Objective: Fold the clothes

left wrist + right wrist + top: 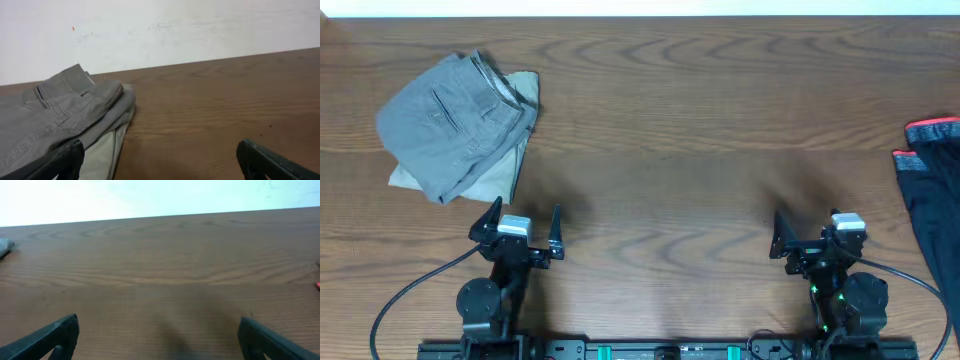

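Grey shorts (pixel 455 125) sit in a folded bundle at the far left of the desk (pixel 670 130), stacked on beige shorts (pixel 508 168). Left claw (pixel 522 225) and right claw (pixel 159 327) are both spread wide, gripping nothing. A dark garment with a red band (pixel 932 190) lies at the right edge.

No text, label, brand, number or sign can be read in any of the three views.
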Tool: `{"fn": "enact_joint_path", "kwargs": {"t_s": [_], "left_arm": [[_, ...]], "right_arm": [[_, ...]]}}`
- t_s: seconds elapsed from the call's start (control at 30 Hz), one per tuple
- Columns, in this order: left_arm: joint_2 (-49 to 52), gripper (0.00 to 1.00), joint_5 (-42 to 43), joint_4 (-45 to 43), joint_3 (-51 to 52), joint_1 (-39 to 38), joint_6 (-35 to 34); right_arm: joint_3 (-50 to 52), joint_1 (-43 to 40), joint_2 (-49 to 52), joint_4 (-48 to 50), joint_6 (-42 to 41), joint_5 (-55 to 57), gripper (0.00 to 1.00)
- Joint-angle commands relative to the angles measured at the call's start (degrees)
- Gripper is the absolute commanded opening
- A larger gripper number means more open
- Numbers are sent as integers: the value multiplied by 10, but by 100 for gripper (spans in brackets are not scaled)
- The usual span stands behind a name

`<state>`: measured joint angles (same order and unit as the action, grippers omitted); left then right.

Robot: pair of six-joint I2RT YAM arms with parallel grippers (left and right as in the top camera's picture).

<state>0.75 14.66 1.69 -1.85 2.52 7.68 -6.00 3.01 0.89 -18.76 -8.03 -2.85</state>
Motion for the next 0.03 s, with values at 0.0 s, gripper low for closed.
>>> {"fn": "enact_joint_path", "kwargs": {"t_s": [0.0], "left_arm": [[-1,98,3,8,16,1,-1]], "right_arm": [[3,-6,-5,2,8,-2,99]]}}
